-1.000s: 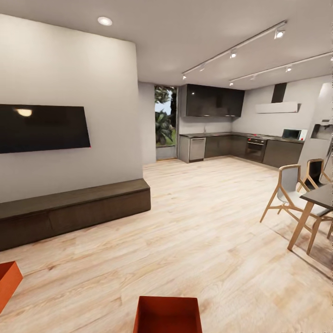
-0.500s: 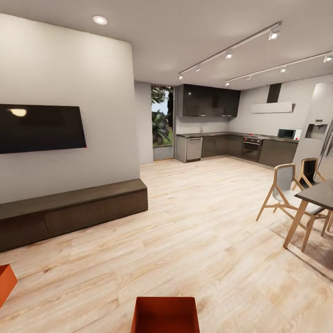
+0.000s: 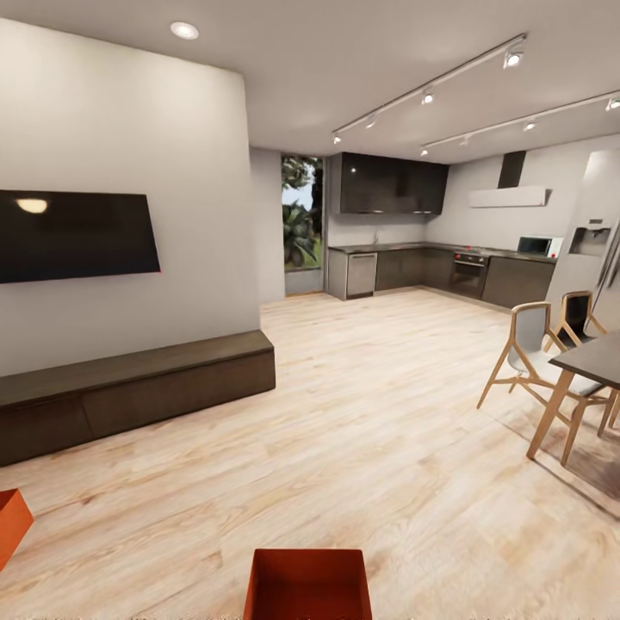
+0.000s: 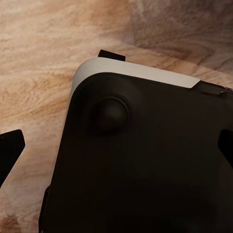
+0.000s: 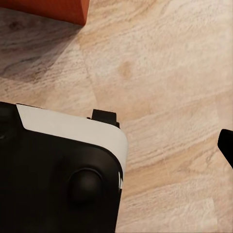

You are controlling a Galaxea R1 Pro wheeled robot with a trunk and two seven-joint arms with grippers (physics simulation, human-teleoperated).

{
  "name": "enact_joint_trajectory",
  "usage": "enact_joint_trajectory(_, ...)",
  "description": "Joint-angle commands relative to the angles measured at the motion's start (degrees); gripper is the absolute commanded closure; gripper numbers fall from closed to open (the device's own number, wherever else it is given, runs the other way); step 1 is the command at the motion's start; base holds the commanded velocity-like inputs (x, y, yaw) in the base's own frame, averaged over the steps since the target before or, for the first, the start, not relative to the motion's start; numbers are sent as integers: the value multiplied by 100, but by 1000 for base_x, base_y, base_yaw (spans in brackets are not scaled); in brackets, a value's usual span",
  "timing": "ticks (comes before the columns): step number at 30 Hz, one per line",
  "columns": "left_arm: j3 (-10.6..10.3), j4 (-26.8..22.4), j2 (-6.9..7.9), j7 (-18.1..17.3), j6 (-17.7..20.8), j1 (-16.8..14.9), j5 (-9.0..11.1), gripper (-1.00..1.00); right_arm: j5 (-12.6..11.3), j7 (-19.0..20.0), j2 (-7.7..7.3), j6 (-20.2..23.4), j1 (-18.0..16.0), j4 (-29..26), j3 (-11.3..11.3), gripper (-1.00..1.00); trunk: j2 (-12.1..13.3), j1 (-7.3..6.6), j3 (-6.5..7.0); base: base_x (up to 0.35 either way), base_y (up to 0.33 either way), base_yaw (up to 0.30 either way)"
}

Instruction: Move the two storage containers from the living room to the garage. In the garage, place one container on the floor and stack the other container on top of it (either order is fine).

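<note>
Two orange-red open-top storage containers stand on the pale wood-plank floor of the living room. One container (image 3: 307, 585) lies at the head view's bottom centre, cut by the frame edge. Just a corner of the other container (image 3: 10, 527) shows at the bottom left. An orange-red container corner (image 5: 53, 8) also appears in the right wrist view. My left gripper (image 4: 119, 148) hangs open over the robot's black base, dark fingertips (image 4: 10, 151) far apart. My right gripper (image 5: 116, 145) looks open, one fingertip (image 5: 227, 144) at the frame edge. Nothing is held.
A black TV (image 3: 77, 237) hangs on the white wall above a long dark low cabinet (image 3: 138, 392). A dining table (image 3: 594, 366) with wooden chairs (image 3: 534, 362) stands at the right. A dark kitchen (image 3: 430, 267) lies at the back, beyond open plank floor (image 3: 362, 430).
The whole head view has shifted a little, so the camera moved. The left container now sits closer to the frame edge. Neither container has moved on the floor.
</note>
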Motion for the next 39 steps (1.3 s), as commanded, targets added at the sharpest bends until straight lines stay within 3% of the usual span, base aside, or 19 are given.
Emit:
enact_joint_trajectory(1, 5, -2, -1, 5, -14, -2, 14, -100, -47, -6, 3, -31, -6, 17, 50, -100, -3, 0, -15, 0, 0, 0)
enact_joint_trajectory(39, -22, -16, 77, -4, -23, -2, -23, -100, -48, 25, 16, -77, -6, 18, 29, -100, -3, 0, -360, 0, 0, 0)
